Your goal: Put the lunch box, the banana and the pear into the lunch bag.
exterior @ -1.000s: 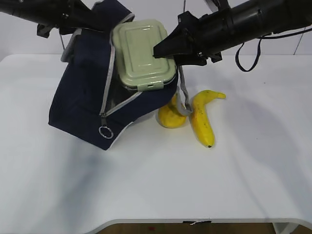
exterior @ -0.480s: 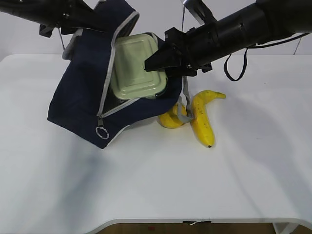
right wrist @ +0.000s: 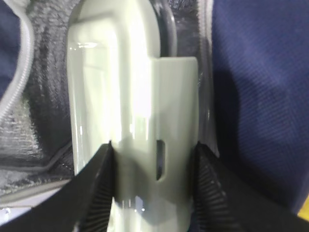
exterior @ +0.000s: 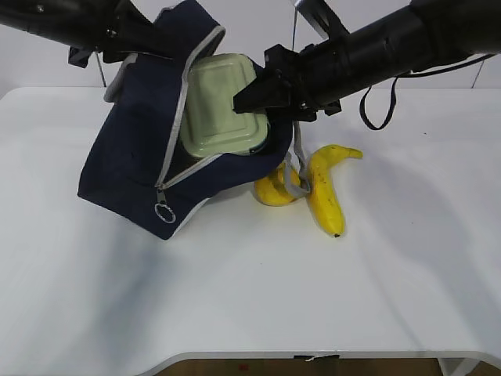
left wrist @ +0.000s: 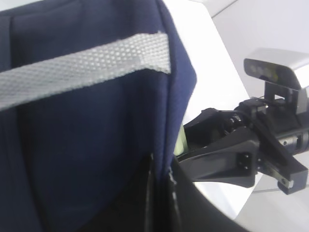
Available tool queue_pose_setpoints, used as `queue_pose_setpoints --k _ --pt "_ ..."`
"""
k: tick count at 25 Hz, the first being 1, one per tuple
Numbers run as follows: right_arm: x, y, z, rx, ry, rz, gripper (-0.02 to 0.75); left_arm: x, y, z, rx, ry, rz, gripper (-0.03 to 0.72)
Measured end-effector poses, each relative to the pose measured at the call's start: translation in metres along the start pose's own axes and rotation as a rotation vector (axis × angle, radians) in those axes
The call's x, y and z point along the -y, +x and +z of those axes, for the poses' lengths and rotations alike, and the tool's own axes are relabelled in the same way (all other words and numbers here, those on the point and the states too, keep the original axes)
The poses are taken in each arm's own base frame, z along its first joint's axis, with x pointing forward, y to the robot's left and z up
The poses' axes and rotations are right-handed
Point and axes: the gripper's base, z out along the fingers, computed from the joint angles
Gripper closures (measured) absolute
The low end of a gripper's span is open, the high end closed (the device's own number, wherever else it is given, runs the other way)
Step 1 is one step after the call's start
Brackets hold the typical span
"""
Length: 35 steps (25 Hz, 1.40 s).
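Observation:
The navy lunch bag [exterior: 129, 168] leans open toward the right, its top held up by my left gripper [exterior: 160, 45], which is shut on the bag's upper edge [left wrist: 164, 145]. The sage-green lunch box [exterior: 219, 102] sits partway inside the bag's mouth, and my right gripper [exterior: 254, 94] is shut on its lid clasp [right wrist: 154, 159]. Silver lining [right wrist: 43, 96] shows around the box. On the table to the right lies the banana [exterior: 325, 188]. The pear [exterior: 274, 188] rests beside it, partly hidden behind the bag and a grey strap.
A grey handle strap [exterior: 296, 168] hangs from the bag across the pear. The zipper ring pull [exterior: 164, 213] dangles at the bag's lower front. White table [exterior: 250, 298] stretches out in front and to the right.
My right gripper has pushed the lunch box leftward and down, deeper into the bag's mouth. The bag's flap now stands higher around the box; the fruit has not moved.

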Motion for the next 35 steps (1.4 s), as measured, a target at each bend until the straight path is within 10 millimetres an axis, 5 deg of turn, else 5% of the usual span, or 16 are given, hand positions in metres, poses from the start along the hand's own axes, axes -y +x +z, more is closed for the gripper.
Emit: queue_pose_setpoints --k 9,21,35 --pt "0.011 0.001 0.008 0.010 0.025 0.020 0.393 -0.017 0.004 0.015 -0.022 -0.009 -0.045 0.695" --pt "0.011 0.005 0.054 -0.022 0.019 -0.008 0.393 -0.035 -0.001 0.006 0.002 -0.034 -0.071 0.695" --pt "0.033 0.011 0.084 -0.052 0.042 0.000 0.393 -0.041 -0.001 0.006 -0.002 -0.045 -0.077 0.695"
